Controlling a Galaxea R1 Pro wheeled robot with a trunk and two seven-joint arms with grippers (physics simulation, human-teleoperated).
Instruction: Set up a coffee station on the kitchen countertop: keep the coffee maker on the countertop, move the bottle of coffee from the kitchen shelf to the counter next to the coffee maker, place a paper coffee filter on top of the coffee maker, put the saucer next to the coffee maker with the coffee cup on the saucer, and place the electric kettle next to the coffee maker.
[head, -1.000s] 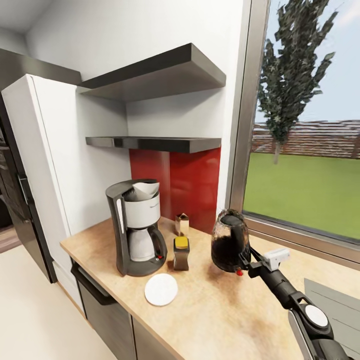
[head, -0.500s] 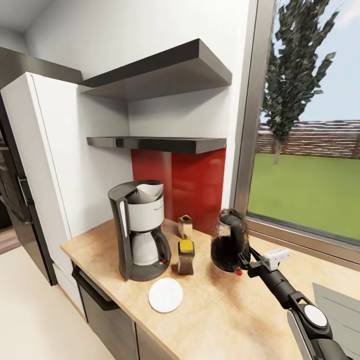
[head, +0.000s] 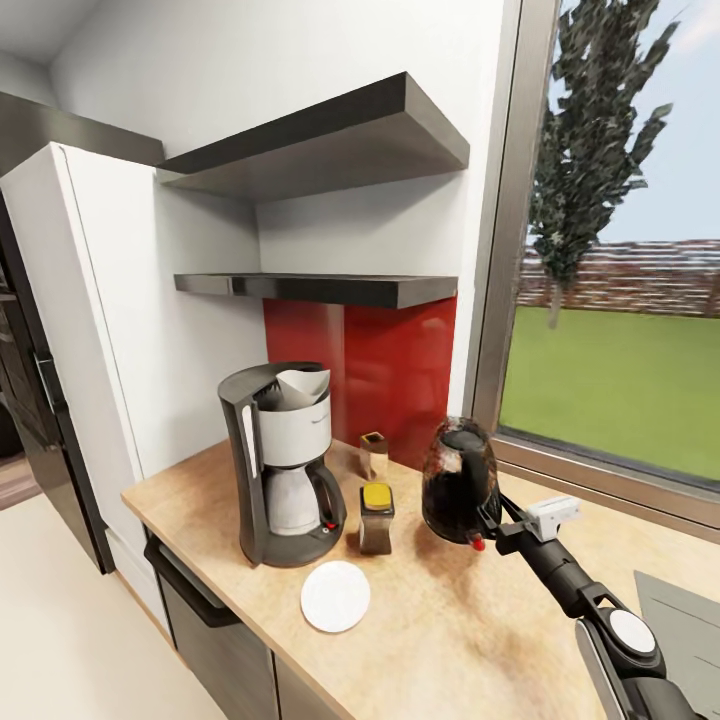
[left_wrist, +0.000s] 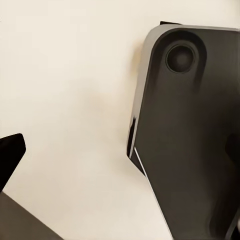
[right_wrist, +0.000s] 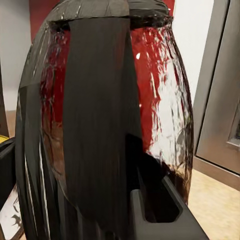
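Camera panned slightly since earlier frame; whole scene shifted rightward in head view, kettle's place relative to gripper unchanged. Right gripper jaws pinching electric kettle handle, kettle carried above kitchen countertop, well right of coffee maker.

Done:
- paper coffee filter atop coffee maker
- bottle of coffee just right of coffee maker
- saucer near its front

Left:
- kettle not set down
- cup not yet on saucer

Left gripper: jaw state cannot tell.

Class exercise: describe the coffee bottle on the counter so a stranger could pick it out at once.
Find the tall coffee maker at the left end of the wooden counter. Just right of its base stands the coffee bottle, with a white saucer in front. It is dark brown with a yellow cap, unlike the pale, pointed box behind it.
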